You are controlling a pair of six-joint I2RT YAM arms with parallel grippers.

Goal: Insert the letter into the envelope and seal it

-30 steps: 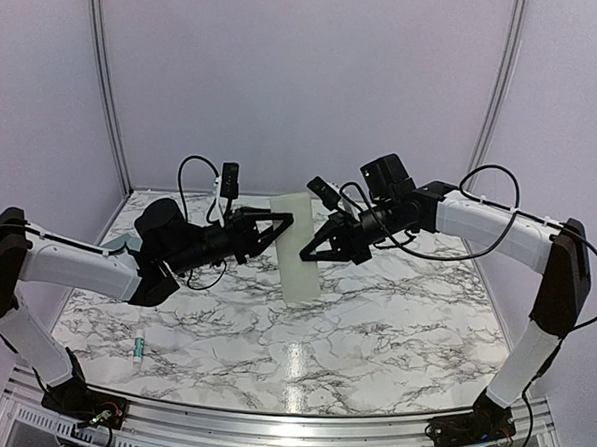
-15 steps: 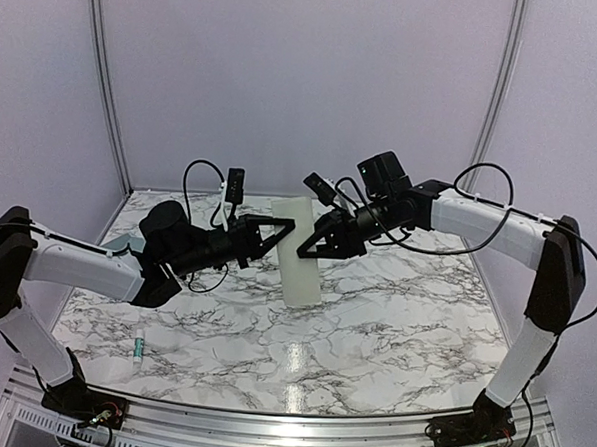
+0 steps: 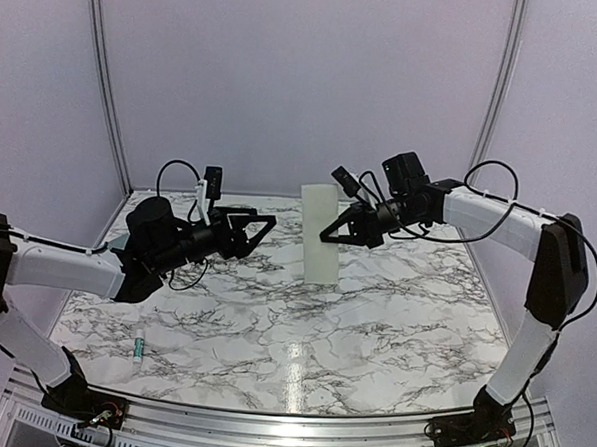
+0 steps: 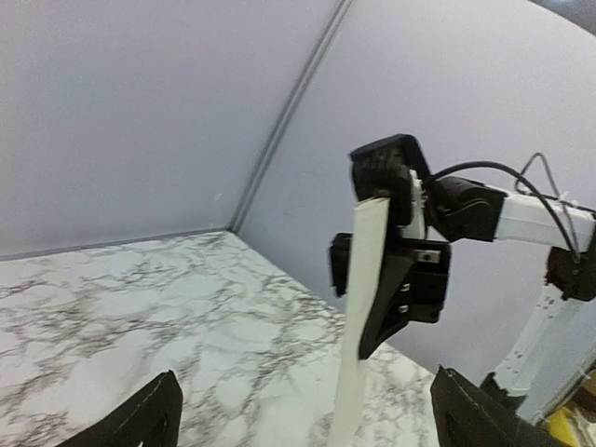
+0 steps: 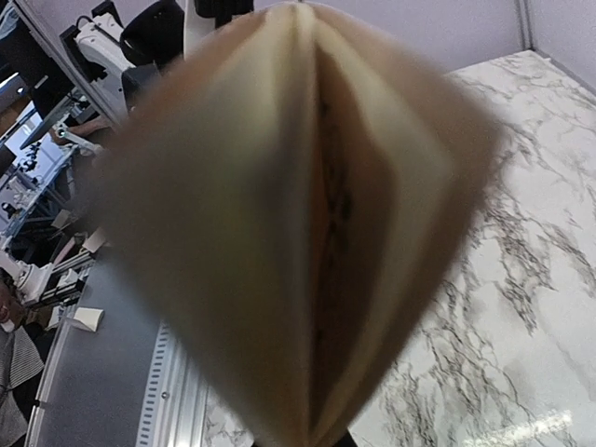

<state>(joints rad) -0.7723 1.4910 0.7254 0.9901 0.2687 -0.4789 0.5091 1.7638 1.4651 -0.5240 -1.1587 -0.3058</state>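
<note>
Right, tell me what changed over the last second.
The left gripper let go of the tan rectangular paper letter and drew back leftward, jaws open. The right gripper, shut on the letter, swung it upright and slightly rightward. The small white-green tube on the marble table stayed put.

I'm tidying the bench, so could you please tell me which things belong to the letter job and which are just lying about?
Job:
- letter, held upright by the right gripper
- envelope, mostly hidden behind the left arm
- left gripper, open
- small white-green tube, likely glue for sealing

Lying about:
- nothing that I can see
</note>
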